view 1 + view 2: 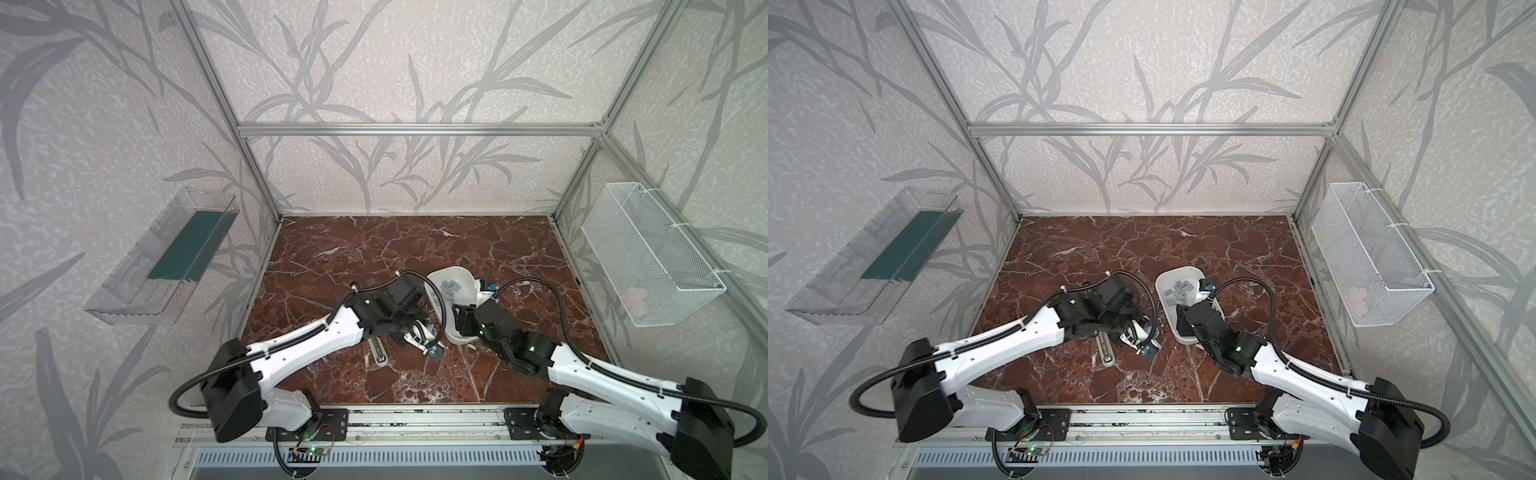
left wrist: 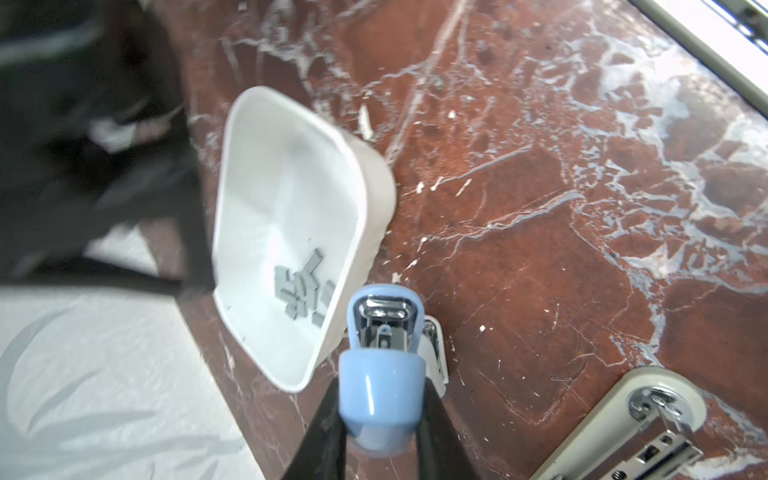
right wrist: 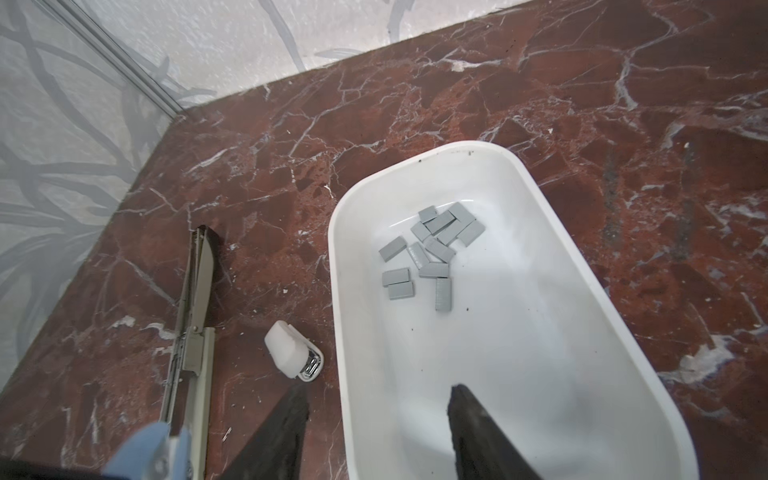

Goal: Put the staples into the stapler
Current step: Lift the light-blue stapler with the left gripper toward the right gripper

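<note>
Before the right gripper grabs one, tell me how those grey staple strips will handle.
The staples are thin flat strips, probably light and stiff. In the smooth white tub they'd likely slide when nudged. Lying flat and overlapping, they look hard to pinch.

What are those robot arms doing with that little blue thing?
The left claw is shut on a small blue stapler beside the white tray. The grey staples meant for it lie loose in that tray. The right claw is open, held above the tray, holding nothing.
</note>
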{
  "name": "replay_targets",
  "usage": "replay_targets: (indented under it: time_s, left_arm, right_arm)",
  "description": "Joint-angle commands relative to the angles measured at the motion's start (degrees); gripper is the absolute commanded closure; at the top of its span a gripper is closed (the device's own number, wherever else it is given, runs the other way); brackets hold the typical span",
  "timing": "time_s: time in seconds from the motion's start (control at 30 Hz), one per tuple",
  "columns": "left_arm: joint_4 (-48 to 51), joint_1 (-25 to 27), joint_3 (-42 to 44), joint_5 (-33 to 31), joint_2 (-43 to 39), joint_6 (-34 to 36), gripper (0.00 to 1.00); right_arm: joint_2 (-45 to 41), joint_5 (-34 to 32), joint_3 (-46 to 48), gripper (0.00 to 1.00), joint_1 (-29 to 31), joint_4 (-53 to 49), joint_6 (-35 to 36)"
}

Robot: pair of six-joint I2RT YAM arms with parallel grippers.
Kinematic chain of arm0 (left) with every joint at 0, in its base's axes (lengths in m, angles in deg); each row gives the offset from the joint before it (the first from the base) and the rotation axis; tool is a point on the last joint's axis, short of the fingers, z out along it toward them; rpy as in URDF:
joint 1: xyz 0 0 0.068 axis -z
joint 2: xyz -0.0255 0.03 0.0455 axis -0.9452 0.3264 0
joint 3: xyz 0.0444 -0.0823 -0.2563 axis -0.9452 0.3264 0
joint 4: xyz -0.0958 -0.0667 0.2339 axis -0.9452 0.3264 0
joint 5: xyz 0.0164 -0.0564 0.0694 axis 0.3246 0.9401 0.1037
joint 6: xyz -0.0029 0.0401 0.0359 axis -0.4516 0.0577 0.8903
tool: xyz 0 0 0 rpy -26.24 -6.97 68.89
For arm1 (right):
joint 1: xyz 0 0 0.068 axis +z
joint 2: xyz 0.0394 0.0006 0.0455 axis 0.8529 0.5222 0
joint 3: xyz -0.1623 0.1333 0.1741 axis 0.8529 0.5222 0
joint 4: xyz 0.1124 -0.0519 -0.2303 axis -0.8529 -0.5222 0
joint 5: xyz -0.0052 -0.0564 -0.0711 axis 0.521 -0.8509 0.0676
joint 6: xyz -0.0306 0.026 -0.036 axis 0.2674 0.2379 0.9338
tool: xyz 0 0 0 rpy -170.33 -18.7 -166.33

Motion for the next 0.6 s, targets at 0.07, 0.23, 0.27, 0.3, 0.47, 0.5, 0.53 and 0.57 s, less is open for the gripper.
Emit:
replay_targets:
  time_s: [0.07, 0.23, 0.27, 0.3, 0.47, 0.5, 0.53, 0.57]
  left_arm:
    - [-9.99, -4.26, 1.77, 5.94, -4.32, -18.57, 1.0]
    - [-13.9, -4.45, 5.95, 9.61, -5.03, -16.91, 1.0]
    - [-13.36, -4.25, 6.01, 9.78, -5.19, -16.69, 1.0]
    - [-13.4, -4.28, 5.9, 9.55, -5.43, -17.44, 1.0]
    - [-14.91, -4.24, 6.75, 7.89, -6.96, -17.64, 1.0]
    - [-15.09, -4.24, 7.02, 8.44, -7.27, -17.4, 1.0]
    - [-15.05, -4.23, 7.06, 9.29, -7.55, -17.44, 1.0]
    - [-15.01, -4.25, 7.17, 9.91, -7.83, -17.37, 1.0]
  right_arm:
    - [-5.75, 9.7, 4.93, 0.45, -0.23, 8.92, -1.14]
    - [-5.81, 20.82, 6.52, 0.54, -0.08, 18.08, -1.95]
    - [-5.65, 21.97, 6.71, 0.56, 0.14, 19.33, -2.14]
    - [-5.59, 22.78, 6.71, 0.57, 0.5, 20.36, -2.28]
    - [-5.62, 22.57, 6.97, 0.57, 2.75, 22.57, -2.11]
    - [-5.16, 22.8, 6.98, 0.59, 2.89, 23.2, -2.29]
    - [-4.55, 23.12, 6.96, 0.61, 2.92, 23.7, -2.6]
    - [-3.9, 23.55, 6.89, 0.64, 2.93, 24.38, -2.83]
